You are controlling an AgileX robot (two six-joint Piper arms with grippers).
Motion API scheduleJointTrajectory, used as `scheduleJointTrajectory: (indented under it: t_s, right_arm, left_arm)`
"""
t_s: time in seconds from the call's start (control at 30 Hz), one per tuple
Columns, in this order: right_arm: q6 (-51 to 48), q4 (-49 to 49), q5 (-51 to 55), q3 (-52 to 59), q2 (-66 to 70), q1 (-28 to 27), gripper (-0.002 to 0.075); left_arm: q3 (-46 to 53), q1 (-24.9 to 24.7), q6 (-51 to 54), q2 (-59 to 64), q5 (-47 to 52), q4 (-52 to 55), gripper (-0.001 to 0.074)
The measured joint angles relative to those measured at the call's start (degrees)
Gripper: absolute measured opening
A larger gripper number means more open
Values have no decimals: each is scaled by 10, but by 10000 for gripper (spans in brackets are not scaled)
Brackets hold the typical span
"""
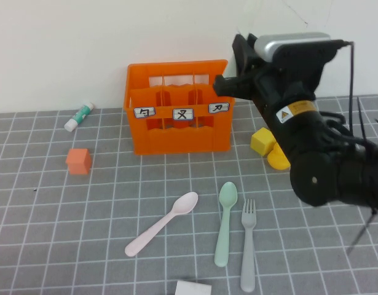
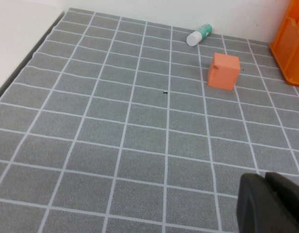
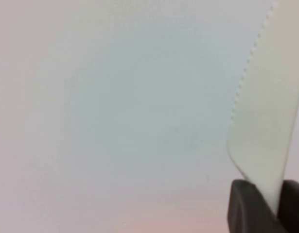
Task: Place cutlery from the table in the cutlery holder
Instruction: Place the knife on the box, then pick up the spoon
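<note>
Cutlery status: high view has the pink spoon (image 1: 162,224), green spoon (image 1: 224,222) and fork (image 1: 248,252) on the table (image 1: 66,246) at 6 o'clock of the cutlery holder (image 1: 178,106), right gripper (image 1: 220,86) at its 3 o'clock rim; left wrist view shows the left gripper (image 2: 271,204) clenched empty; right wrist view shows the knife (image 3: 266,121) pinched, so one underway, three left.

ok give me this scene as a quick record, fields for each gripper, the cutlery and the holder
right gripper: raised near the right end of the cutlery holder, shut on the cream-white knife
left gripper: shut, holding nothing, low over bare table
cutlery holder: orange crate at the back of the table, three labels on its front
cutlery on table: pink spoon, mint green spoon, grey fork, lying in front of the holder
</note>
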Motion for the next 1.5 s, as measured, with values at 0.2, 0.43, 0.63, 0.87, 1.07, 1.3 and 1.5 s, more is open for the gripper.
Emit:
scheduleJointTrajectory:
  t_s: [0.2,0.43,0.63,0.87,1.07,1.3,1.5]
  right_arm:
    - [29,-106,13,-68,67,-40,106]
    - [35,-149,43,-145,154,-49,106]
    - [14,-173,58,-150,182,-49,129]
    - [26,-173,71,-150,184,-55,370]
    - [31,-186,84,-144,140,-55,402]
    - [48,-270,134,-59,-15,-55,283]
    - [81,-387,187,75,-177,-55,131]
  left_arm:
    - [0,0,0,0,0,0,-1]
    - [0,0,0,0,0,0,-1]
    - [0,0,0,0,0,0,-1]
    - [0,0,0,0,0,0,-1]
    - [0,0,1,0,0,0,-1]
    - [0,0,1,0,0,0,-1]
    - [0,0,1,0,0,0,-1]
